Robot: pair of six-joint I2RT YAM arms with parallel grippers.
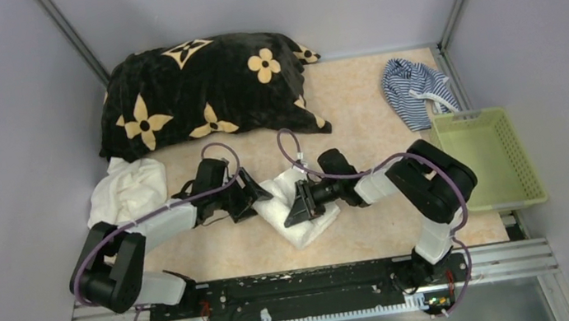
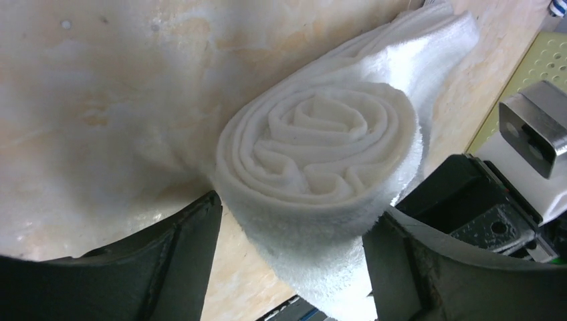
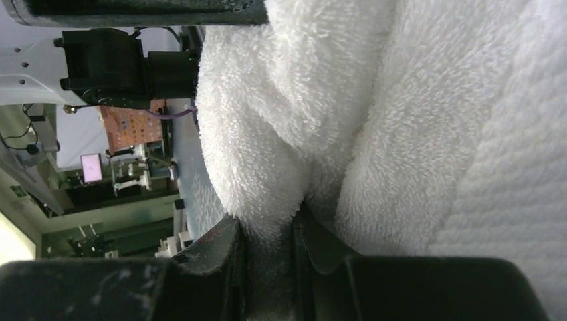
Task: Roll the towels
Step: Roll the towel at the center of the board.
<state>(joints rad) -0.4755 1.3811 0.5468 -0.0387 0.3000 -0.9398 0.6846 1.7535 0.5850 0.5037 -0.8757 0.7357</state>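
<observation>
Rolled towel [image 2: 321, 160] mid-tabletop — straddled loosely by wide-open left gripper [image 2: 294, 254] as guard; right gripper [image 3: 267, 267] pinching a fold, preventing unrolling.

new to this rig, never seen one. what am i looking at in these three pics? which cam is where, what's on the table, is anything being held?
Two robot arms are bolted at the table's near edge. The wide picture is from overhead; the other two come from a camera on each wrist.

On the table: a black flowered pillow, a striped garment, a green basket, a crumpled white towel and a rolled towel.

The left gripper is open, its fingers either side of the roll's spiral end; contact is unclear. The right gripper is pinched shut on a fold of the rolled towel.
</observation>
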